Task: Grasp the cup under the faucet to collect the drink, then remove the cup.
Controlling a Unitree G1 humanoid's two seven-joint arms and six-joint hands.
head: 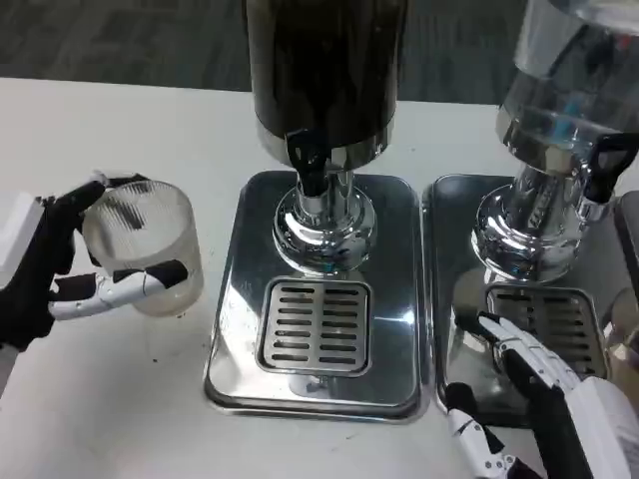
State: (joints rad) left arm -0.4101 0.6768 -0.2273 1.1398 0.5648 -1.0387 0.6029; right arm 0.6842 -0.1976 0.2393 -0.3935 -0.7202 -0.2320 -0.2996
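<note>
**A:** Why is the left hand wrapped round the ribbed plastic cup?

**B:** It grips it from the side, thumb in front, fingers behind, so the mouth faces up for filling. The cup is off the drip tray, to the hand's right.

**A:** Room to move?

**B:** Bare white table around it; the dark dispenser's faucet lies further right. The right hand, fingers spread and holding nothing, hovers over the neighbouring tray.

Head view from above, steeply down, close over white table; single camera
</note>
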